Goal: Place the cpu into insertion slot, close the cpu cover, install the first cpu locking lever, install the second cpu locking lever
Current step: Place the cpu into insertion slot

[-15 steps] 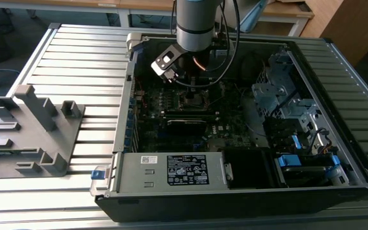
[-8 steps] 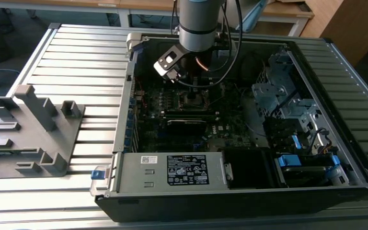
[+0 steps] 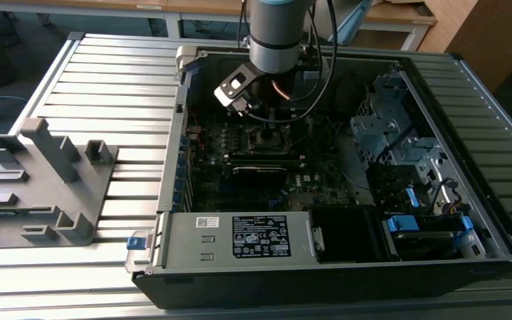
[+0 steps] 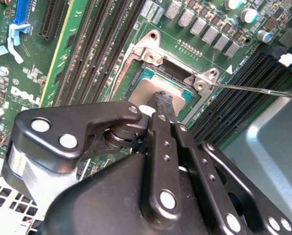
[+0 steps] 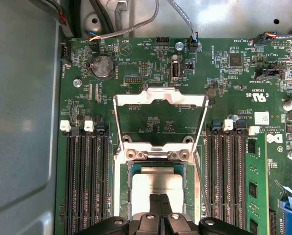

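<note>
The cpu (image 5: pixel 155 182), a silvery-grey square, lies flat in the socket on the green motherboard (image 5: pixel 224 83); in the second wrist view the cpu (image 4: pixel 148 87) shows just past my fingertips. The cpu cover (image 5: pixel 160 96), a thin metal frame with an open window, is swung back off the socket over the board. My gripper (image 5: pixel 159 198) is shut, fingers pressed together with their tips at the cpu's top; the gripper (image 4: pixel 163 98) holds nothing between them. In the exterior view the gripper (image 3: pixel 272 125) reaches down into the open computer case (image 3: pixel 238 267).
A thin wire locking lever (image 4: pixel 253 89) stands raised beside the socket. Black memory slots (image 5: pixel 87 181) flank the socket on both sides. Cables (image 5: pixel 136 27) run along the board's edge. A grey plastic fixture (image 3: pixel 38 180) sits on the slatted table at the exterior view's left.
</note>
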Controlling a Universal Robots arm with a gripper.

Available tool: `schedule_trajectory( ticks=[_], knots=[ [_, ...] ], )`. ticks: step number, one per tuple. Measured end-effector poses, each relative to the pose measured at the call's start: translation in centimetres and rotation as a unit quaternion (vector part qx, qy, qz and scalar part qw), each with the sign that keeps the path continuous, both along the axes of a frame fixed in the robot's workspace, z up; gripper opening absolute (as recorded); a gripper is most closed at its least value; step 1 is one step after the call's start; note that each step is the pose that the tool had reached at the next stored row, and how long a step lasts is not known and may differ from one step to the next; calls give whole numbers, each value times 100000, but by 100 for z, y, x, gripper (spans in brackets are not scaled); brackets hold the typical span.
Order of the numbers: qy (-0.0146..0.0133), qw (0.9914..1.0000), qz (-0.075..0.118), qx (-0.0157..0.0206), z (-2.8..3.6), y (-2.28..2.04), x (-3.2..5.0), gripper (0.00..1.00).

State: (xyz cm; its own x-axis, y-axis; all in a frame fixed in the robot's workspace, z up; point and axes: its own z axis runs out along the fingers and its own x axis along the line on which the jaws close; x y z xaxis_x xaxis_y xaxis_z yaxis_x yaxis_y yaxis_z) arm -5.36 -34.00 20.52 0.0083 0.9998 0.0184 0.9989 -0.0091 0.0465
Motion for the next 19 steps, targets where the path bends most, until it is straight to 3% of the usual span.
schedule_trajectory(
  ticks=[3,19],
  knots=[
    [309,100000,0,0,-3,0,16,11],
    [319,99999,4,2,-38,0,36,11]
  ],
)
